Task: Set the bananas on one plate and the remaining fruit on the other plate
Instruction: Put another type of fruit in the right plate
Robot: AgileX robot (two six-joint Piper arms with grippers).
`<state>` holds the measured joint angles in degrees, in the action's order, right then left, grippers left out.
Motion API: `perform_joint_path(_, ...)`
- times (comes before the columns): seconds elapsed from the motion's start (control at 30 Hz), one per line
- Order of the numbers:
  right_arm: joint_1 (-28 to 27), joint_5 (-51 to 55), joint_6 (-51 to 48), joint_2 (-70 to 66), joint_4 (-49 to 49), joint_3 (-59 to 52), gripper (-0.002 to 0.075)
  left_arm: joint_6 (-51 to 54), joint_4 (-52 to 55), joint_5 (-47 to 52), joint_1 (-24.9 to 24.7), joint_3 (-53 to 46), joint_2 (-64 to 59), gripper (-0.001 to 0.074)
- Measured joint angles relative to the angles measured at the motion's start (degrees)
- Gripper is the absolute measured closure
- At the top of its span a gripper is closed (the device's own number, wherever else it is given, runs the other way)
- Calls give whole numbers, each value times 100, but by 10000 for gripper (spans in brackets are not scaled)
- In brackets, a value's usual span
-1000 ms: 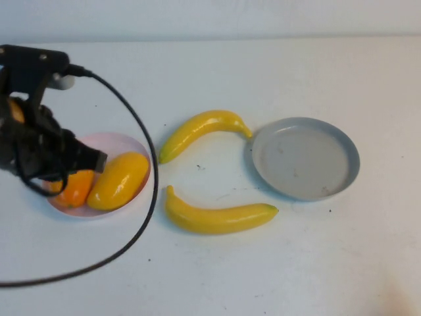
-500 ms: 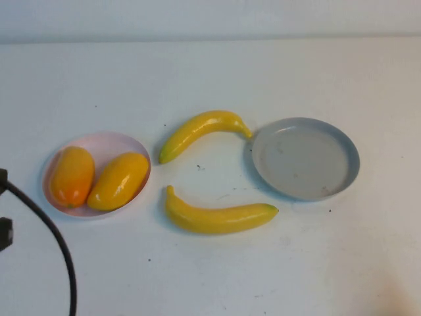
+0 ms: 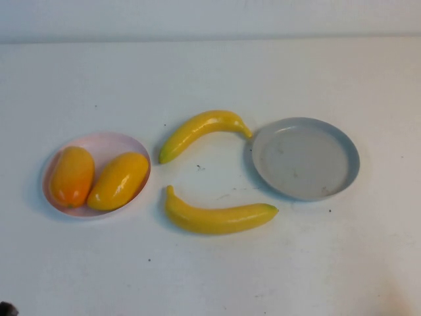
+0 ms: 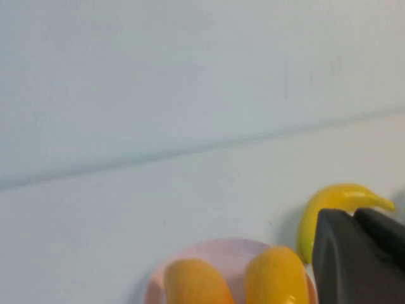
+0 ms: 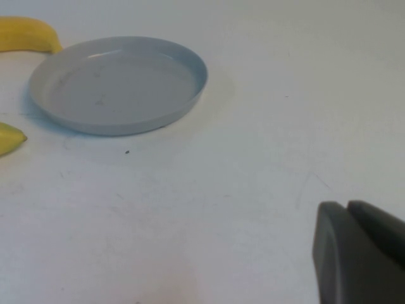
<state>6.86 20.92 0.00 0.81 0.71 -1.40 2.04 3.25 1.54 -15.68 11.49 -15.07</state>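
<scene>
So at the left of the high view we've got the pink plate [image 3: 96, 174] with both mango-ish fruits [image 3: 71, 176] [image 3: 119, 180] lying side by side in it, touching, so that half looks sorted to us. Our left hand [image 4: 354, 218] is almost out of the high view, with just a dark bit at the lower left corner; it shows in the left wrist view as a dark block at the lower right of that frame, fingers together and holding nothing, hanging near the pink plate. Moving toward the middle, the two bananas are on the bare bench [image 3: 210, 72]: the upper banana [image 3: 200, 131] curves with its right tip just about at the grey-blue plate's rim, and the lower banana [image 3: 219, 216] lies below it, its right tip near the plate but apart from it. At the right of centre, the grey-blue plate [image 3: 348, 158] has nothing in it. Our right hand [image 5: 354, 212] shows only at the lower right of the right wrist view, also closed and empty, parked well off from that plate. The way we'd play it: use the right arm since it's the closer one, open wide, come down across the thick middle of a banana rather than a slippery tip, and take the upper one first so we don't shove the plate. Set it flat and off to one side so the second one fits.
</scene>
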Motion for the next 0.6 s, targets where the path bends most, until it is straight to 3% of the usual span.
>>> perform_joint_path(0.13,0,0,0,0,0,0,743,-131,0,-483,575,-615,904,733)
perform_joint_path(0.3,0,0,0,0,0,0,743,-248,12,-532,824,-1187,1507,733)
perform_joint_path(0.6,0,0,0,0,0,0,743,-273,63,1087,838,-1297,1569,733)
